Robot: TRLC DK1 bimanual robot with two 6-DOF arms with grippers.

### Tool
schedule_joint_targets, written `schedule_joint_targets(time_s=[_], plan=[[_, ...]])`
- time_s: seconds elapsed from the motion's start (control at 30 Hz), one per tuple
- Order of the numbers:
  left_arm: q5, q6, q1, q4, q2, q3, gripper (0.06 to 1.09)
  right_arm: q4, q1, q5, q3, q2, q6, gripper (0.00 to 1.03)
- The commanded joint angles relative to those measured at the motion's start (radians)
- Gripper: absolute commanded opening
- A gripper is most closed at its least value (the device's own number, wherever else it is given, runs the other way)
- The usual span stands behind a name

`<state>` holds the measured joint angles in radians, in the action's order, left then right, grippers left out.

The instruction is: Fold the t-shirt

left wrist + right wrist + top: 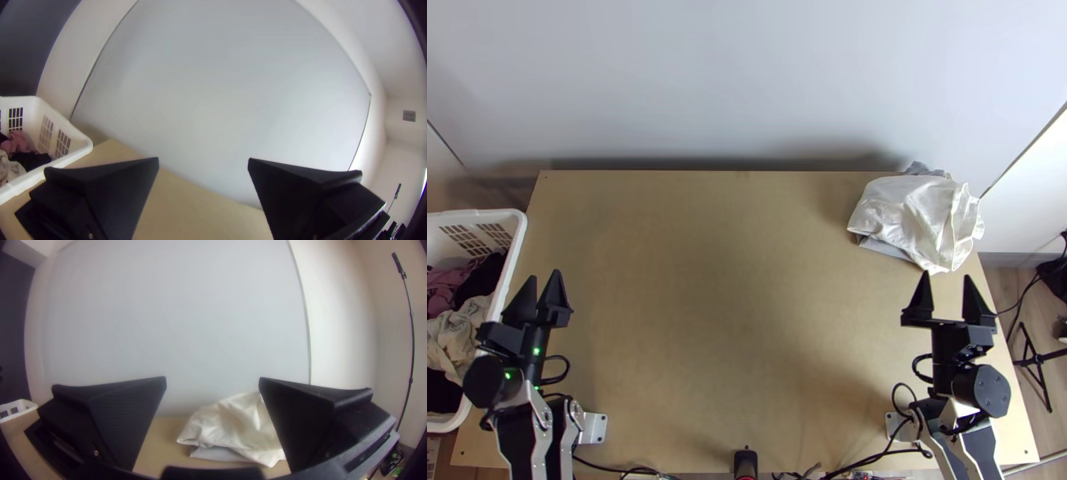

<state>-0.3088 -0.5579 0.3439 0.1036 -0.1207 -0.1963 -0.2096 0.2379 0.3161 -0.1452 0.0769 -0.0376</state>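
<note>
A white cloth (915,214) lies bunched at the table's far right corner, on top of a light grey cloth (889,248). Which of them is a t-shirt I cannot tell. My left gripper (545,276) stands open near the table's left edge, beside the basket. My right gripper (945,278) is open just on the near side of the white cloth, with nothing between its fingers. The left wrist view has the left gripper (203,161) with its fingers wide apart. In the right wrist view the white cloth (235,426) lies beyond the right gripper (212,380).
A white laundry basket (517,240) holding several dark, pink and pale garments stands at the table's left edge. The light wooden table (715,320) stretches bare between the arms. A wall rises behind it, and a black stand (1039,356) is on the floor at the right.
</note>
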Motion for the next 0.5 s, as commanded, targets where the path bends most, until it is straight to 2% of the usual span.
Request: schedule_joint_targets(time_s=[0.0, 0.1, 0.27, 0.37, 0.47], plan=[[0.031, -0.017, -0.029, 0.028, 0.122, 0.118, 1.03, 0.027, 0.069, -0.060, 0.047, -0.080, -0.012, 0.96], [0.033, 0.049, -0.051, 0.013, 0.121, 0.120, 1.03, 0.081, 0.051, -0.106, 0.047, -0.081, -0.050, 0.97], [0.034, 0.194, -0.049, -0.041, 0.121, 0.121, 1.03, 0.303, 0.093, -0.187, 0.049, -0.081, -0.081, 0.98], [0.034, 0.296, -0.037, -0.108, 0.122, 0.121, 1.03, 0.375, 0.101, -0.201, 0.050, -0.081, -0.097, 0.98], [0.031, 0.303, -0.060, -0.228, 0.122, 0.120, 1.03, 0.447, 0.100, -0.224, 0.052, -0.074, -0.127, 0.98]])
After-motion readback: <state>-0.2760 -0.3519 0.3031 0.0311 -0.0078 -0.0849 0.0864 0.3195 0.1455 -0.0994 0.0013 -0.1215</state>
